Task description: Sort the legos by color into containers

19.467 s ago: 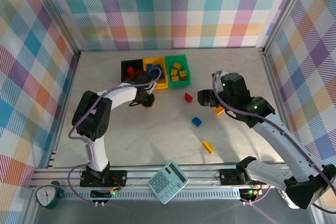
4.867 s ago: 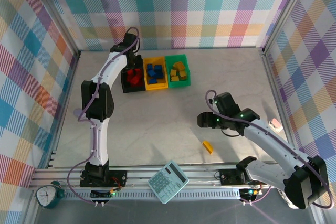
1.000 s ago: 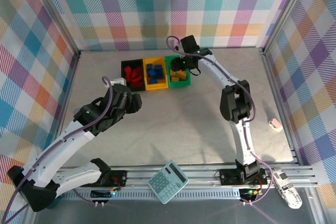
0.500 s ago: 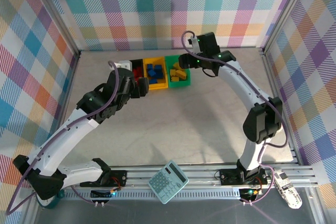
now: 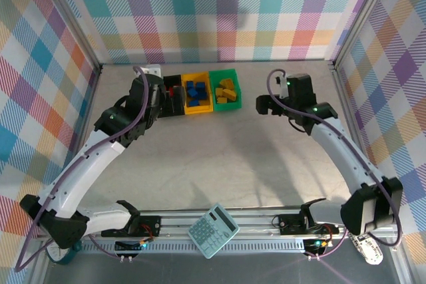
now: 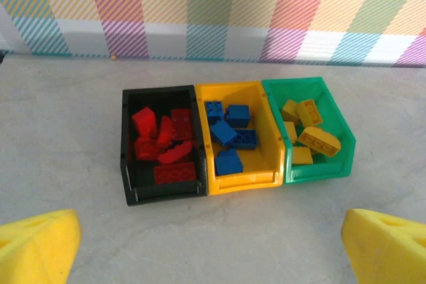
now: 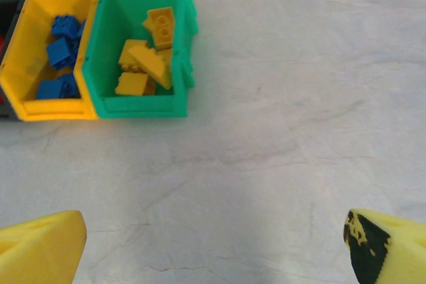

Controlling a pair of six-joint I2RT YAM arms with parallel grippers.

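**Fig.** Both arms arched toward the far side. The left gripper hung by the black bin and the right gripper to the right of the green bin, both released and empty. Bricks lay colour-sorted inside these and the yellow bin between them, on the grey table, which was enclosed by plaid walls.

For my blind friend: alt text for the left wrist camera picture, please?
Three open plastic bins in a row on a pale table: black bin of red studded bricks, yellow bin of blue bricks, green bin of yellow bricks. Open jaws' yellow pads flank the foreground.
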